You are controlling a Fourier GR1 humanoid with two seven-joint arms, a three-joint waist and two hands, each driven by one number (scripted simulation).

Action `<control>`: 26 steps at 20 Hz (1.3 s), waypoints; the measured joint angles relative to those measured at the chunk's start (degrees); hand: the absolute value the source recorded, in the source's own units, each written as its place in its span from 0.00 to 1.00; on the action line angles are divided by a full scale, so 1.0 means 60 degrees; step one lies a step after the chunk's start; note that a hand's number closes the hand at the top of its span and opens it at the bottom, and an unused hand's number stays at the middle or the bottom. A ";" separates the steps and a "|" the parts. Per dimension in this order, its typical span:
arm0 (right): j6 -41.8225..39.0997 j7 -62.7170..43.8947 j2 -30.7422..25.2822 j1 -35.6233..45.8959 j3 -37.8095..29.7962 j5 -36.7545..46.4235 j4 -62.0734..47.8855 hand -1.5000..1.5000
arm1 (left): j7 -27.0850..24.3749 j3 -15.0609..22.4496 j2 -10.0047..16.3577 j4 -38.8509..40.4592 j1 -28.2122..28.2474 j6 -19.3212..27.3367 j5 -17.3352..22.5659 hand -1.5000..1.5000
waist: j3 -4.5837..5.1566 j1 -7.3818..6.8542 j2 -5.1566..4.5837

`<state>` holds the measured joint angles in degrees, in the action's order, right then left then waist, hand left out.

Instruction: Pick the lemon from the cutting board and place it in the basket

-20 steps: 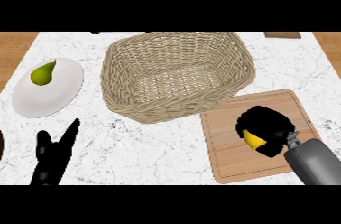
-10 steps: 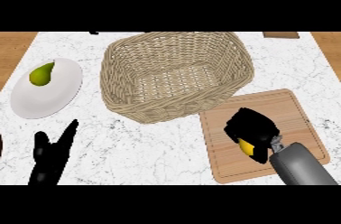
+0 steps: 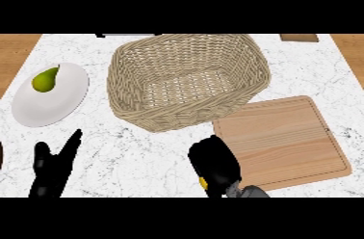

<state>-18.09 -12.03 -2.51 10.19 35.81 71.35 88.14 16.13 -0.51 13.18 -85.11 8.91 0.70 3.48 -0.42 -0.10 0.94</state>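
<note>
My right hand is curled round the yellow lemon, of which only a sliver shows under the fingers. The hand sits at the near left corner of the wooden cutting board, partly over the marble counter. The woven basket stands behind it, its near rim a short way beyond the hand, with nothing visible inside. My left hand rests open at the lower left, fingers up.
A white plate with a green pear lies at the left, beside the basket. A brown object sits at the far right edge of the counter. Wooden strips border the marble at both sides.
My right hand has carried the lemon off the board's middle, moving left and nearer to me. The board's surface now shows bare. The left hand has stayed put.
</note>
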 measured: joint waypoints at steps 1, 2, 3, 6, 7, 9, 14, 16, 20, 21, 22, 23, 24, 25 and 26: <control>0.0342 -0.0315 0.0090 -0.0203 0.0065 -0.0447 0.0306 1.00 | -0.0008 -0.0008 0.0002 -0.0005 0.0012 -0.0006 0.0003 0.50 | -0.0021 0.0010 -0.0019; 0.0734 -0.0587 0.0160 -0.0367 0.0124 -0.0915 0.0625 1.00 | -0.0025 -0.0013 -0.0009 -0.0006 0.0015 -0.0008 0.0009 0.50 | -0.0042 0.0013 -0.0041; 0.1171 -0.0877 0.0215 -0.0530 0.0241 -0.1341 0.0919 1.00 | -0.0027 -0.0004 -0.0022 -0.0020 0.0019 0.0001 -0.0004 0.50 | -0.0057 0.0003 -0.0053; 0.2513 -0.1854 0.0320 -0.0595 0.0705 -0.2319 0.1973 1.00 | -0.0008 -0.0014 -0.0011 -0.0014 -0.0011 -0.0040 0.0012 0.50 | -0.0054 -0.0038 -0.0046; 0.2940 -0.2275 0.0340 -0.0542 0.0916 -0.2508 0.2300 1.00 | -0.0010 -0.0010 0.0004 -0.0025 -0.0010 -0.0052 -0.0003 0.50 | -0.0044 -0.0064 -0.0033; 0.3724 -0.3171 0.0370 -0.0302 0.1311 -0.2784 0.2924 1.00 | 0.0004 0.0029 -0.0029 -0.0030 -0.0043 -0.0040 -0.0041 0.50 | -0.0023 -0.0103 -0.0020; 0.4962 -0.5864 0.0404 0.0876 0.1941 -0.2670 0.3948 1.00 | 0.0033 0.0040 -0.0005 0.0041 -0.0147 -0.0085 -0.0096 0.50 | 0.0030 -0.0129 -0.0002; 0.5153 -0.6890 0.0406 0.1584 0.1939 -0.2489 0.4182 1.00 | 0.0034 0.0063 -0.0031 0.0043 -0.0179 -0.0055 -0.0145 0.50 | 0.0042 -0.0152 0.0005; 0.5107 -0.8188 0.0375 0.3237 0.1505 -0.2376 0.4299 1.00 | 0.0078 0.0141 -0.0157 0.0079 -0.0278 0.0065 -0.0276 0.50 | 0.0049 -0.0211 -0.0012; 0.5084 -0.8369 0.0363 0.3662 0.1362 -0.2405 0.4210 1.00 | 0.0062 0.0129 -0.0144 0.0094 -0.0296 0.0032 -0.0264 0.50 | 0.0052 -0.0244 -0.0017; 0.5046 -0.8522 0.0353 0.4097 0.1138 -0.2489 0.4119 1.00 | 0.0061 0.0139 -0.0153 0.0103 -0.0317 0.0033 -0.0280 0.50 | 0.0054 -0.0268 -0.0026; 0.4990 -0.8669 0.0344 0.4516 0.0901 -0.2560 0.4027 1.00 | 0.0050 0.0139 -0.0156 0.0104 -0.0315 0.0020 -0.0279 0.50 | 0.0053 -0.0281 -0.0027; 0.4962 -0.8772 0.0339 0.4945 0.0643 -0.2644 0.3816 1.00 | 0.0046 0.0139 -0.0146 0.0130 -0.0347 -0.0025 -0.0266 0.50 | 0.0053 -0.0306 -0.0039; 0.4929 -0.8892 0.0333 0.5332 0.0471 -0.2753 0.3589 1.00 | 0.0065 0.0146 -0.0161 0.0145 -0.0383 -0.0043 -0.0257 0.50 | 0.0050 -0.0317 -0.0048; 0.4888 -0.9002 0.0328 0.5724 0.0249 -0.2880 0.3366 1.00 | 0.0081 0.0153 -0.0164 0.0130 -0.0395 -0.0054 -0.0258 0.50 | 0.0050 -0.0339 -0.0052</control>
<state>11.24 -66.04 -0.54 44.54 37.30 54.07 108.34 16.62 0.41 12.19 -84.33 6.53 0.38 1.92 -0.12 -2.14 0.63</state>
